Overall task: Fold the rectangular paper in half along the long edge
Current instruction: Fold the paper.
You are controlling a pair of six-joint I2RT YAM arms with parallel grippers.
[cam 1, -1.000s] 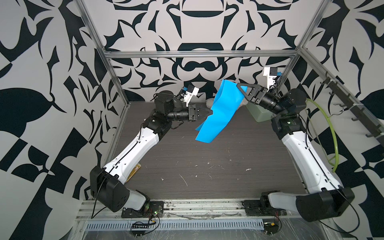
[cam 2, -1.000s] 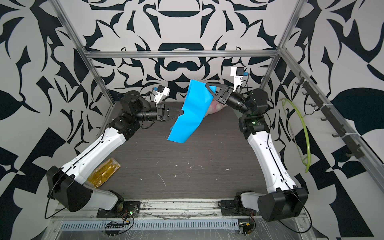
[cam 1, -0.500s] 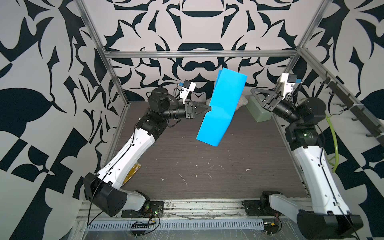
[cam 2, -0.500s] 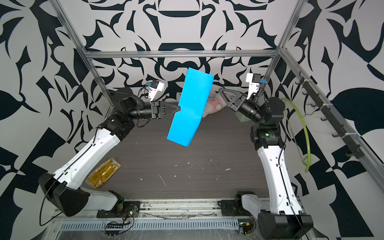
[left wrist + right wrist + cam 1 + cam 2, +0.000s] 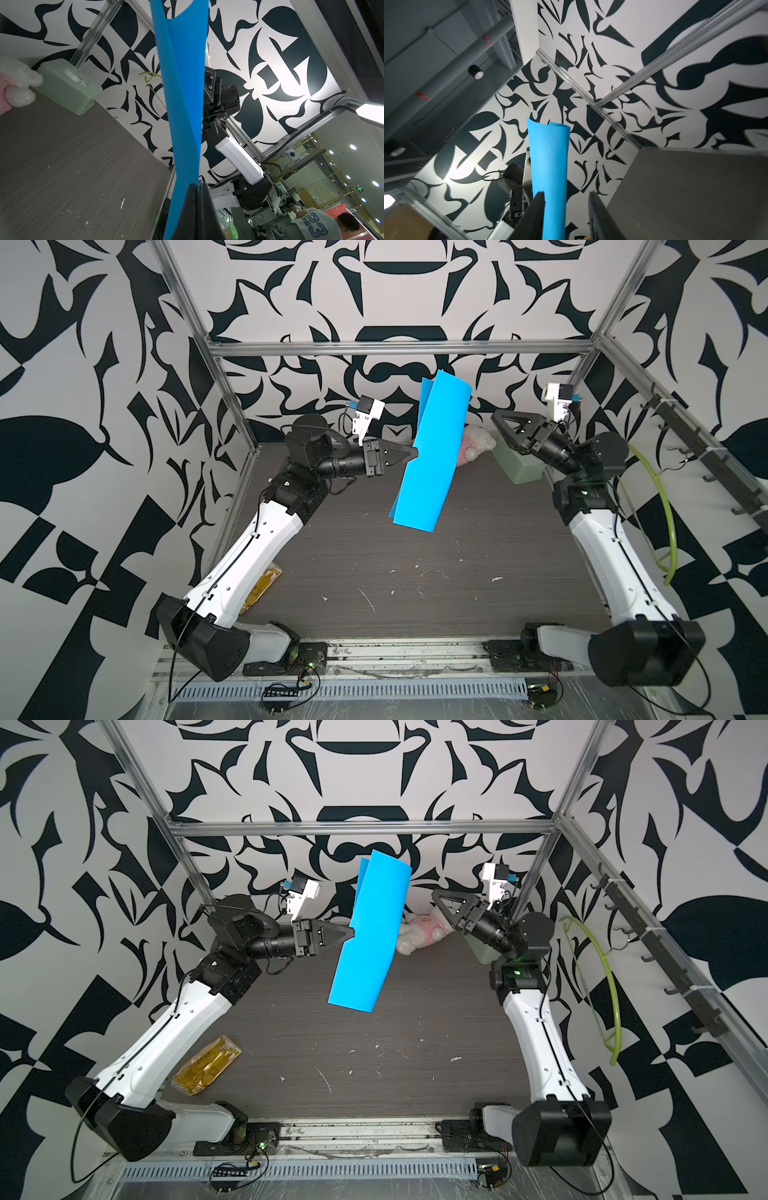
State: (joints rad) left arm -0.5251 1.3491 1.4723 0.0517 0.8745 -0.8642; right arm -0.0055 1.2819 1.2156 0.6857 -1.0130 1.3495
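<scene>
Clamped between the closed jaws of the left gripper [image 5: 415, 452]: thin sky-blue rectangular paper sheet [image 5: 432, 456], aloft, doubled loosely lengthwise. Parted and empty: right gripper [image 5: 498, 423], apart from it. Halves together; seemingly rounded bend, no crease. Remaining: flatten, press.

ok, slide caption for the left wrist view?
Left gripper pinching the curled blue paper; green tissue box in the background.

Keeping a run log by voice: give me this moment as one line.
left gripper: shut on the rectangular paper | paper: in the air, loosely doubled | right gripper: open, apart from it
</scene>
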